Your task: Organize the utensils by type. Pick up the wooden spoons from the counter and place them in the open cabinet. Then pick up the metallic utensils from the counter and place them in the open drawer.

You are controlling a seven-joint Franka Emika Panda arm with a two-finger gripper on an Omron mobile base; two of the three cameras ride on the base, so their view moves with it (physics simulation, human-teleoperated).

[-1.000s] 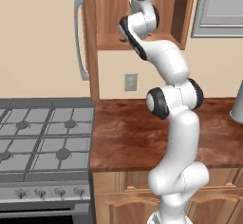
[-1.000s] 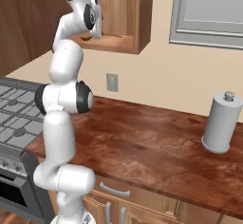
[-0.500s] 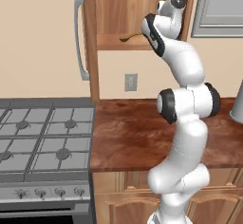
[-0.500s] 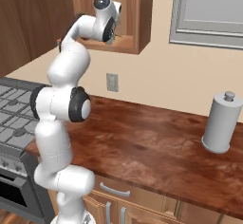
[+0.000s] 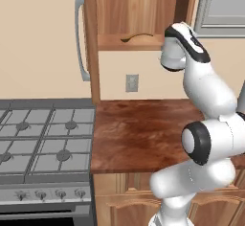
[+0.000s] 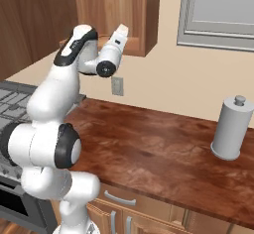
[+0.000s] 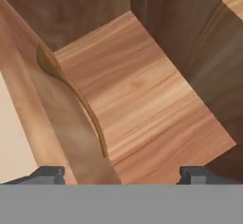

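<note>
In the left base view the stove (image 5: 43, 143) sits left of the counter (image 5: 139, 134); above, the open cabinet (image 5: 134, 14) holds what looks like the wooden spoon (image 5: 139, 37) on its floor. The hand view shows it plainly, lying along the cabinet's edge, between wide-spread, empty fingertips (image 7: 47, 173). The right base view adds a grey canister (image 6: 230, 129).

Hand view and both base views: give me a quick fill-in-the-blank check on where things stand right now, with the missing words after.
1. The wooden spoon lies inside the open ____.
2. The jaws of the gripper stand ____ and hold nothing.
3. On the counter, by the wall, stands a grey ____.
4. Left of the counter is a gas ____.

Missing words: cabinet; open; canister; stove
</note>
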